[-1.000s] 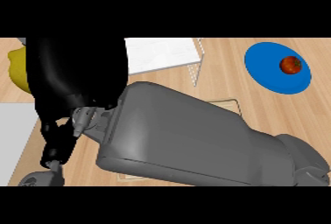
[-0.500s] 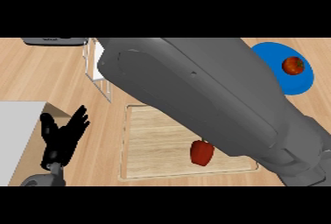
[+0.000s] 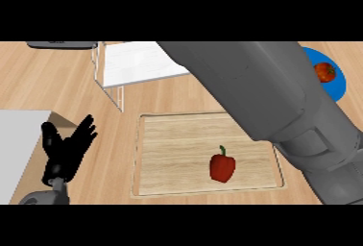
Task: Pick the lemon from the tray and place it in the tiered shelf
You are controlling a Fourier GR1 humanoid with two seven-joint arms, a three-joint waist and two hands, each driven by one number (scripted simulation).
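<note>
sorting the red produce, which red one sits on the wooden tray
The red bell pepper, green stem up, on the wooden tray. The tomato sits on the blue plate instead.

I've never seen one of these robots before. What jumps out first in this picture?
The big grey forearm dominates, sweeping from the lower right up toward the white tiered shelf at the top. Below it a red bell pepper lies alone on the wooden tray, and a black left robot hand rests open, fingers up, at the lower left. At the far right, a red fruit sits on a blue plate, partly hidden by the arm.
</note>
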